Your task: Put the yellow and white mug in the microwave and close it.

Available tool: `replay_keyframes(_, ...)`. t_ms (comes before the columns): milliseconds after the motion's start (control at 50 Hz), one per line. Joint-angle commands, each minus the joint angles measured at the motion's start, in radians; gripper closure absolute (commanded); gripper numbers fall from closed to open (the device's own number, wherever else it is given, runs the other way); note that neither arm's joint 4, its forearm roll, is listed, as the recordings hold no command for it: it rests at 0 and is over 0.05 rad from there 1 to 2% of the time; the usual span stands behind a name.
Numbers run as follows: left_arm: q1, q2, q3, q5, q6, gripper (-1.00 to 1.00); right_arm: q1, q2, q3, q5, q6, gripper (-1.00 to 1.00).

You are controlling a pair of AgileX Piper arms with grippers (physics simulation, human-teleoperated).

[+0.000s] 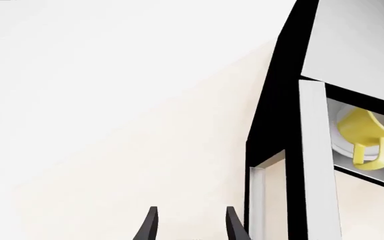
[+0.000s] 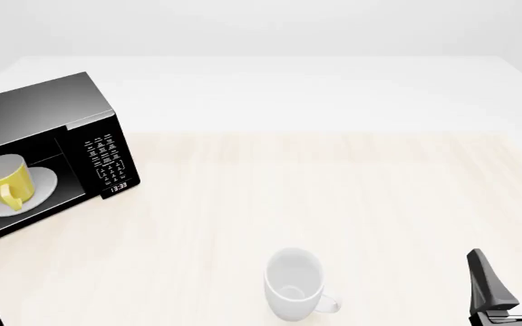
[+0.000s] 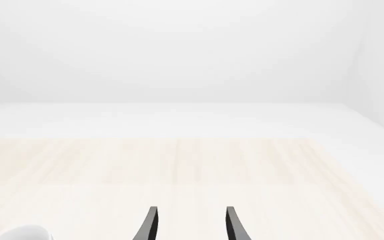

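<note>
The left gripper (image 1: pixel 188 225), fingers parted around nothing, hangs just beside the microwave (image 2: pixel 48 115), whose door edge (image 1: pixel 312 165) stands open. The right gripper (image 2: pixel 513 278) likewise gapes empty at the near right of the pale wooden table (image 2: pixel 361 197), which sits in a plain white room. The left wrist view shows the door; the front view shows the keypad (image 2: pixel 107 159) and clock. The yellow and white mug (image 2: pixel 5 180) stands upright on the white plate (image 2: pixel 43 183) inside the microwave. An all-white mug (image 2: pixel 295 284) stands near the front edge, between both arms.
</note>
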Motion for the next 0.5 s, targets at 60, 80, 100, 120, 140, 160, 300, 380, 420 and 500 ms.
replay_keyframes(60,-0.059,0.015,0.014,-0.019,-0.007,-1.0,0.0,0.0,0.0,0.0,0.0,-1.0)
replay_keyframes(80,-0.061,0.02,0.014,-0.019,-0.008,-1.0,0.0,0.0,0.0,0.0,0.0,-1.0)
replay_keyframes(100,-0.066,0.017,0.014,-0.02,-0.008,-1.0,0.0,0.0,0.0,0.0,0.0,-1.0)
replay_keyframes(120,-0.068,0.017,0.014,-0.021,-0.008,-1.0,0.0,0.0,0.0,0.0,0.0,-1.0)
replay_keyframes(140,-0.071,0.022,0.013,-0.023,-0.009,-1.0,0.0,0.0,0.0,0.0,0.0,-1.0)
replay_keyframes(160,-0.071,0.022,0.013,-0.023,-0.009,-1.0,0.0,0.0,0.0,0.0,0.0,-1.0)
replay_keyframes(300,-0.082,0.034,0.015,-0.037,-0.008,-1.0,0.0,0.0,0.0,0.0,0.0,-1.0)
replay_keyframes(380,-0.085,0.04,0.014,-0.043,-0.007,-1.0,0.0,0.0,0.0,0.0,0.0,-1.0)
replay_keyframes(420,-0.117,0.052,0.013,-0.044,-0.025,-1.0,0.0,0.0,0.0,0.0,0.001,-1.0)
replay_keyframes(500,-0.132,0.053,0.012,-0.043,-0.032,-1.0,0.0,0.029,0.001,-0.013,-0.004,-1.0)
